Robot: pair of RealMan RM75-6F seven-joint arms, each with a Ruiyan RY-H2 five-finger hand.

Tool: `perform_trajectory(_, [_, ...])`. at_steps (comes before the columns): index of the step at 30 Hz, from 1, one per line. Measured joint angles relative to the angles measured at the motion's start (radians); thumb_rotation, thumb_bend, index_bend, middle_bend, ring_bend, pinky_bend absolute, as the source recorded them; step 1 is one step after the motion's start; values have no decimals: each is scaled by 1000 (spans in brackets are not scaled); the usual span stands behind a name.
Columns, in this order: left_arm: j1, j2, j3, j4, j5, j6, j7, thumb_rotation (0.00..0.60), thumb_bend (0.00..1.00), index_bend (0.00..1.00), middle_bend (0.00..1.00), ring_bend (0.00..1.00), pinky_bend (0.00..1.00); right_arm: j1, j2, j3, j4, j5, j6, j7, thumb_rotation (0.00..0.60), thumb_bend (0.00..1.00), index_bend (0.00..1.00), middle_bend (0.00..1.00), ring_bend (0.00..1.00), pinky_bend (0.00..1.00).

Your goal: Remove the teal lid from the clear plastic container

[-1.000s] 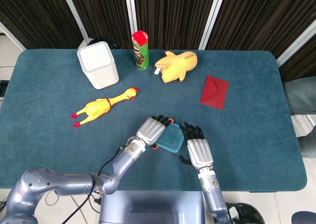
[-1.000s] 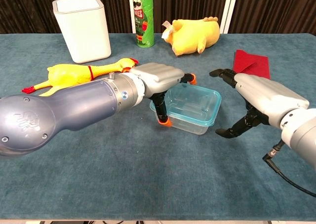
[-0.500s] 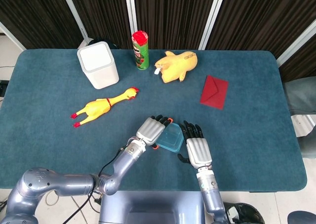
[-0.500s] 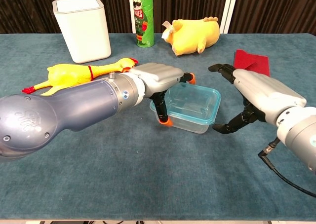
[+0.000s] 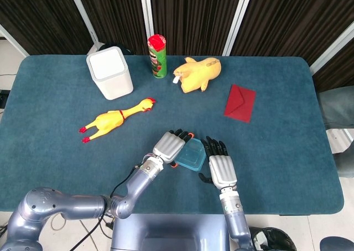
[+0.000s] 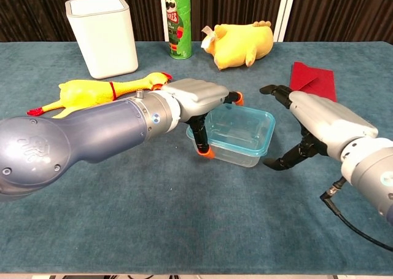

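With the left robot hand (image 6: 195, 101) bracing the clear plastic container (image 6: 236, 137) near the front middle of the tabletop (image 6: 184, 230), the released right robot hand (image 6: 313, 122) should hook the teal lid (image 6: 241, 124) edge and peel upward.

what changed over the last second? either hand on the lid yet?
Only the right hand moved: it edged in toward the container, fingers open, not visibly touching it. The left hand stays against the container's left side, fingers around that edge. The teal lid is still on; container and other items unmoved.
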State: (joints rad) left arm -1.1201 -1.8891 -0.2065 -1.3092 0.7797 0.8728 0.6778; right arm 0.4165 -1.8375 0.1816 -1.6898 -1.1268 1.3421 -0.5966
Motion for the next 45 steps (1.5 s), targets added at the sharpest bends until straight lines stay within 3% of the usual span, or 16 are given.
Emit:
perform_trajectory(20, [-4,0,4,-2,4,-4,0,600,145,174,195,158,303,0,-26,15,25,17,7,23,600,275,0,0,0,0])
perform_trajectory(45, [-14,-10,10,2,0,-10,13,600,166,177,196,158,336,1,-36,53,-21,61,19,48,600,275,0,0,0,0])
